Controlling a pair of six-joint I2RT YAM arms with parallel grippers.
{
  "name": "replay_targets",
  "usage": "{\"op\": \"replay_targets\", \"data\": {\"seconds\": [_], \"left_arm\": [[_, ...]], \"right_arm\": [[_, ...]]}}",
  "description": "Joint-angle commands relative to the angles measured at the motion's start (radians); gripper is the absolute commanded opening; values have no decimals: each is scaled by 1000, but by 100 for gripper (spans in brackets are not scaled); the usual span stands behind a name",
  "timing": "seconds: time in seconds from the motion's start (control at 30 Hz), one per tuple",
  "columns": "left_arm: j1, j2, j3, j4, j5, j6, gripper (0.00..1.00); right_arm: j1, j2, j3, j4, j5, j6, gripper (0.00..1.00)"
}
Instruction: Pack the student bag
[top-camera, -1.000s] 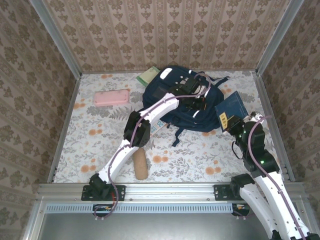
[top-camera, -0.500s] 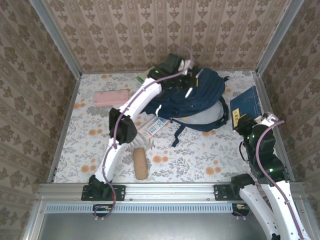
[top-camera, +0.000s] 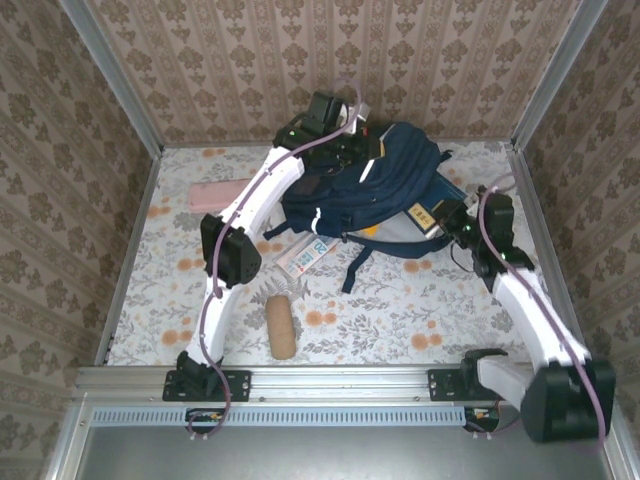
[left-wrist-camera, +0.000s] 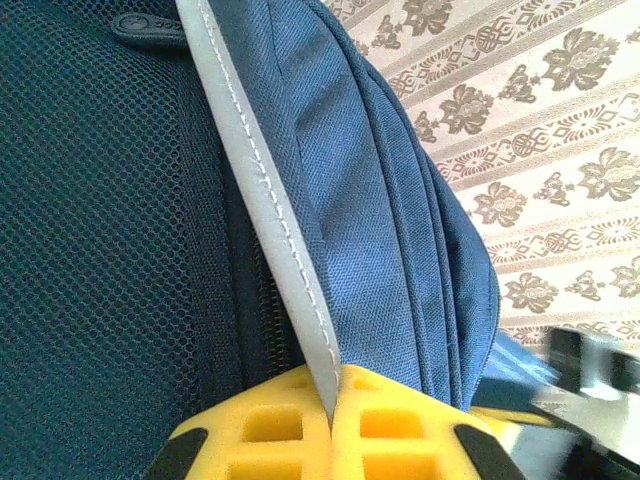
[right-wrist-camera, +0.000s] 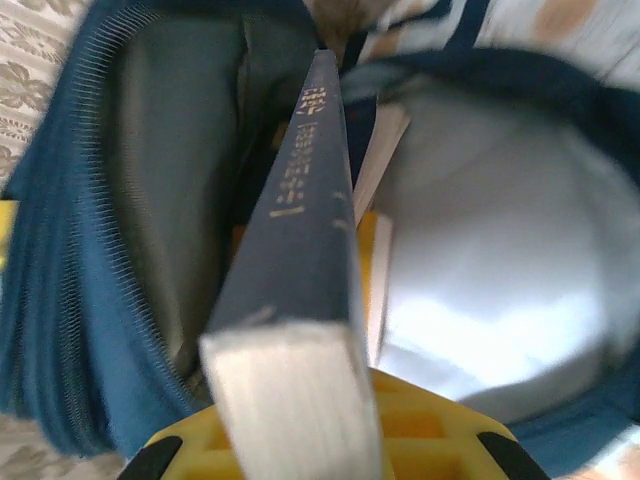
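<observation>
Your left gripper (left-wrist-camera: 335, 400) is clamped on the grey strip (left-wrist-camera: 270, 190) stitched along an edge of the student bag (left-wrist-camera: 380, 200). The two yellow pads are pressed together with the strip pinched between them. The bag's navy fabric and dark mesh rise directly beyond the pads. From above, this gripper (top-camera: 352, 150) holds the bag's far side, with the bag's body (top-camera: 400, 175) spreading from it toward the right arm.

Your right gripper (right-wrist-camera: 310, 430) is closed on a dark blue book (right-wrist-camera: 300, 230), held spine-up between the yellow fingers with the white page edges facing the camera. The book's far end points into the bag's open mouth, straight ahead of the fingers. The bag's zipper edge (right-wrist-camera: 60, 300) curves round on the left, and the pale lining lies on the right. White page edges of another book (right-wrist-camera: 385, 140) stand just right of the held one, inside the bag. From above, this gripper (top-camera: 452, 222) sits at the bag's near right edge, with the book (top-camera: 420, 215) between it and the opening.

Farther out on the table (top-camera: 400, 310), a printed booklet (top-camera: 305, 255) pokes from under the bag's near side. A tan roll (top-camera: 282, 326) lies nearer the arm bases. A pink case (top-camera: 205, 195) lies well to the left of the left gripper.
</observation>
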Motion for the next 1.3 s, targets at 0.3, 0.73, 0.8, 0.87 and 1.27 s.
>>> {"op": "replay_targets", "data": {"seconds": [0.3, 0.73, 0.8, 0.87, 1.27], "left_arm": [[20, -67, 14, 188, 116, -90, 0], [48, -57, -7, 204, 115, -113, 0], [51, -52, -10, 202, 116, -110, 0], [52, -44, -9, 201, 115, -111, 0], [89, -31, 4, 174, 103, -97, 0]], "right_arm": [[65, 671, 148, 947, -439, 344, 0], [187, 703, 255, 421, -18, 79, 78], [157, 609, 194, 376, 23, 28, 81], [135, 525, 154, 324, 46, -15, 86], [497, -99, -49, -47, 430, -383, 87]]}}
